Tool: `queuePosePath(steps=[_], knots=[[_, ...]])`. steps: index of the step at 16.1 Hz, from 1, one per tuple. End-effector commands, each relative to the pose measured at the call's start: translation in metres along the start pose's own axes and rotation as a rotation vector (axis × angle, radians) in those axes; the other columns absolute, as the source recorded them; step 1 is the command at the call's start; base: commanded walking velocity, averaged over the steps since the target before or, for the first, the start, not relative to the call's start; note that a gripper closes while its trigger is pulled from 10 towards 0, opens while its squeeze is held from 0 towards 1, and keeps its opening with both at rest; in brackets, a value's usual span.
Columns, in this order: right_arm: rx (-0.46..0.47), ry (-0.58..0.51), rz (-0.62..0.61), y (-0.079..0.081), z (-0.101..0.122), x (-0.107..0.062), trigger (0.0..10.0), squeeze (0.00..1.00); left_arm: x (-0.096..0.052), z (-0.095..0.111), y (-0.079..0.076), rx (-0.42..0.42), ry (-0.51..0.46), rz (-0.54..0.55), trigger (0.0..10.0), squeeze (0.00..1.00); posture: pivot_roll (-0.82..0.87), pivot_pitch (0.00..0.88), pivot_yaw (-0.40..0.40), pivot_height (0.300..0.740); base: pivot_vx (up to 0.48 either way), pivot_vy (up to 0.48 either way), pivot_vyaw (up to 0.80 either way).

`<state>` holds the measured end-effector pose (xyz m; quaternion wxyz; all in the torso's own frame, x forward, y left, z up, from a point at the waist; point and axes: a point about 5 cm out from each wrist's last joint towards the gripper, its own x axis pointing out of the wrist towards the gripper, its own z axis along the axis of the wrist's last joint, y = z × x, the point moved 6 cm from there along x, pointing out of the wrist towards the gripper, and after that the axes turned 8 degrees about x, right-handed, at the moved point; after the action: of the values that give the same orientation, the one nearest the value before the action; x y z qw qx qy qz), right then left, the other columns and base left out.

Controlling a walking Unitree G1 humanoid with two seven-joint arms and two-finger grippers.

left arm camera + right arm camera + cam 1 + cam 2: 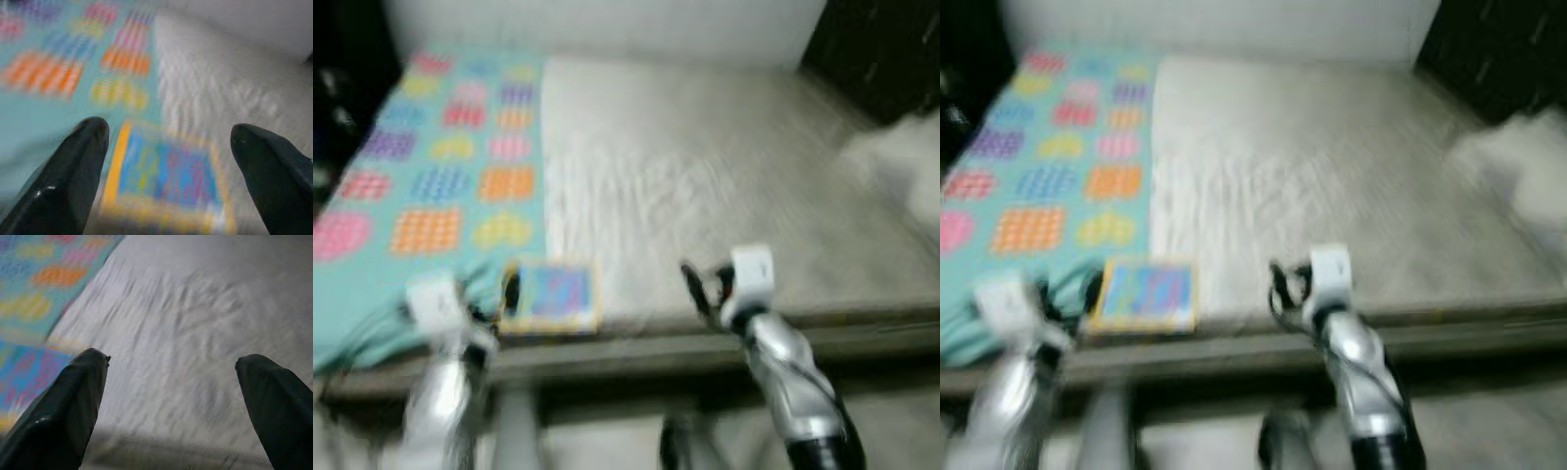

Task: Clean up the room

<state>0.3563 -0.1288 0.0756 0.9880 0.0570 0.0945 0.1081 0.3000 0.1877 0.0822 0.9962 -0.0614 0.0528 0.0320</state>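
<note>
Left gripper [166, 147]: fingers [73, 166] spread wide, released, hovering over the book [548, 296]. Book, yellow-bordered with a blue cover, is lying flat at the near edge of the bed [724, 186], at 6 o'clock of the blanket [440, 166]. Right gripper [171, 387]: fingers [73, 401] parted, grasping nothing, hanging over the bare grey sheet, book at its 9 o'clock. Blanket, teal with coloured hearts, is covering the bed's 9 o'clock side. All views are blurring.
</note>
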Motion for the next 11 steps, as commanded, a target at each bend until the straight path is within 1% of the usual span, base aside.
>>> queuePosePath(steps=[1, 2, 3, 4, 5, 7, 10, 11], knots=[[-0.045, -0.027, 0.039, 0.0061, 0.0091, 0.0025, 10.0, 0.00, 0.0040, 0.0144, -0.0020, 0.016, -0.044, -0.005, 10.0, 0.00, -0.04, 0.092, -0.092, 0.609, 0.000, 0.000, 0.00], [-0.011, -0.040, 0.066, 0.0090, 0.0136, 0.0029, 10.0, 0.00, 0.0040, 0.0146, -0.0019, 0.017, -0.044, -0.005, 10.0, 0.00, -0.04, 0.092, -0.092, 0.609, 0.000, 0.000, 0.00], [0.022, -0.045, 0.051, 0.0064, 0.0164, 0.0039, 10.0, 0.00, 0.0042, 0.0147, -0.0019, 0.017, -0.045, -0.004, 10.0, 0.00, -0.04, 0.092, -0.092, 0.609, 0.000, 0.000, 0.00], [0.010, -0.038, 0.015, 0.0012, 0.0161, 0.0061, 10.0, 0.00, 0.0041, 0.0146, -0.0017, 0.018, -0.045, -0.004, 10.0, 0.00, -0.04, 0.083, -0.092, 0.609, 0.000, 0.000, 0.00], [0.036, -0.030, 0.023, 0.0014, 0.0155, 0.0065, 10.0, 0.00, 0.0042, 0.0144, -0.0016, 0.018, -0.046, -0.004, 10.0, 0.00, -0.04, 0.083, -0.092, 0.609, 0.000, 0.000, 0.00], [0.048, -0.031, 0.017, 0.0002, 0.0123, 0.0039, 10.0, 0.00, 0.0044, 0.0145, -0.0015, 0.016, -0.046, -0.005, 10.0, 0.00, -0.04, 0.086, -0.092, 0.609, 0.000, 0.000, 0.00], [0.073, -0.027, 0.032, 0.0041, 0.0096, 0.0017, 10.0, 0.00, 0.0047, 0.0146, -0.0015, 0.015, -0.045, -0.006, 10.0, 0.00, -0.04, 0.089, -0.089, 0.609, 0.000, 0.000, 0.00], [0.073, -0.027, 0.033, 0.0044, 0.0095, 0.0016, 10.0, 0.00, 0.0047, 0.0147, -0.0016, 0.015, -0.044, -0.007, 10.0, 0.00, -0.04, 0.089, -0.089, 0.600, 0.000, 0.000, 0.00]])
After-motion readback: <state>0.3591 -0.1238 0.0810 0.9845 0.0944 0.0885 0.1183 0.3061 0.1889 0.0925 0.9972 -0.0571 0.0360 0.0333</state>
